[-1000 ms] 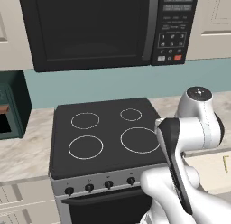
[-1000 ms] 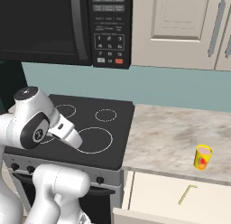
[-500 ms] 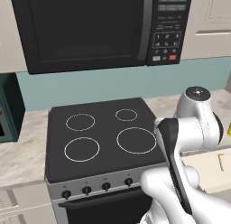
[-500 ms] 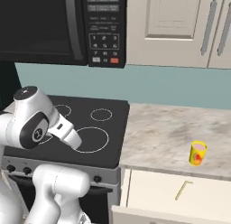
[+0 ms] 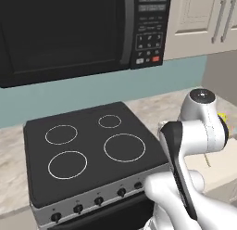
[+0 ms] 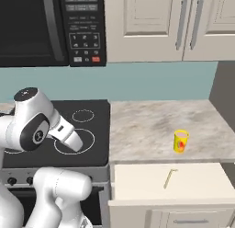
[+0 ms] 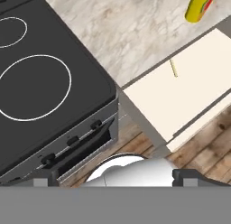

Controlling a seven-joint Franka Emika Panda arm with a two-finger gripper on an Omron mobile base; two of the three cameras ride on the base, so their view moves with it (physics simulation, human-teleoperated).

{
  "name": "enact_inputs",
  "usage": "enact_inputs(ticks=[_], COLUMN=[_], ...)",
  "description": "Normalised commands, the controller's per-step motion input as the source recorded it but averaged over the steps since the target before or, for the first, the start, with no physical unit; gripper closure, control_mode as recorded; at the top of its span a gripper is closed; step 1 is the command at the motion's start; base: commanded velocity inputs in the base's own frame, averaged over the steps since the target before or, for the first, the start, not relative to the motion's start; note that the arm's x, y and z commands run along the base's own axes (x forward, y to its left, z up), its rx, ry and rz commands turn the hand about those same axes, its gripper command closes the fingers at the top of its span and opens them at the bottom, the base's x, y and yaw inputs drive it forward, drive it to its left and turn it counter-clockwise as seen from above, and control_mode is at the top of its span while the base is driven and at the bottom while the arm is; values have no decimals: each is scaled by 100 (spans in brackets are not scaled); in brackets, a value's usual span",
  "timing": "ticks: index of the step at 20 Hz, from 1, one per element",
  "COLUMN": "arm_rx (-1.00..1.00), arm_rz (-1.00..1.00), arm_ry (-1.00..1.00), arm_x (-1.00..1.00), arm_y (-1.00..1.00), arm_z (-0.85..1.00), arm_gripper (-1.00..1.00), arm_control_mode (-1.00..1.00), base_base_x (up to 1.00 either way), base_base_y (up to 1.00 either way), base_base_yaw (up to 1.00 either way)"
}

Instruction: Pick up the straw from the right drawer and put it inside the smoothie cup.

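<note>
The right drawer (image 6: 197, 183) stands pulled out under the counter, a pale cream shallow box. The thin yellowish straw (image 6: 169, 178) lies flat on its floor, near the middle. In the hand view the straw (image 7: 173, 67) lies in the drawer (image 7: 180, 105) towards its back. The yellow smoothie cup (image 6: 180, 141) stands upright on the counter just behind the drawer, and its body shows at the top of the hand view (image 7: 200, 6). My gripper (image 7: 116, 179) is open and empty, high above the stove's front edge, well to the left of drawer and cup.
A black four-ring cooktop (image 6: 87, 130) with oven knobs (image 5: 98, 201) lies left of the marble counter (image 6: 151, 126). A microwave (image 6: 50, 27) and cream wall cabinets (image 6: 183, 25) hang above. Wooden floor (image 7: 212, 142) shows in front of the drawer.
The whole picture has shifted left in both base views, so the base has turned to the right. Cup and drawer now sit nearer the middle of the right base view. The arm's pose is unchanged.
</note>
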Motion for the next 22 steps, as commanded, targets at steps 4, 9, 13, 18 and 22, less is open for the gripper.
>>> enact_inputs(ticks=[4,9,13,18,22], arm_rx=[0,0,0,0,0], arm_rz=[0,0,0,0,0], arm_ry=[0,0,0,0,0], arm_x=[0,0,0,0,0], arm_y=[0,0,0,0,0], arm_z=[0,0,0,0,0], arm_gripper=[-100,-100,-100,-100,-100], arm_control_mode=[100,100,100,100,100], base_base_x=[0,0,0,0,0], base_base_y=[35,46,37,22,0], base_base_yaw=[-40,-41,-39,-36,-16])
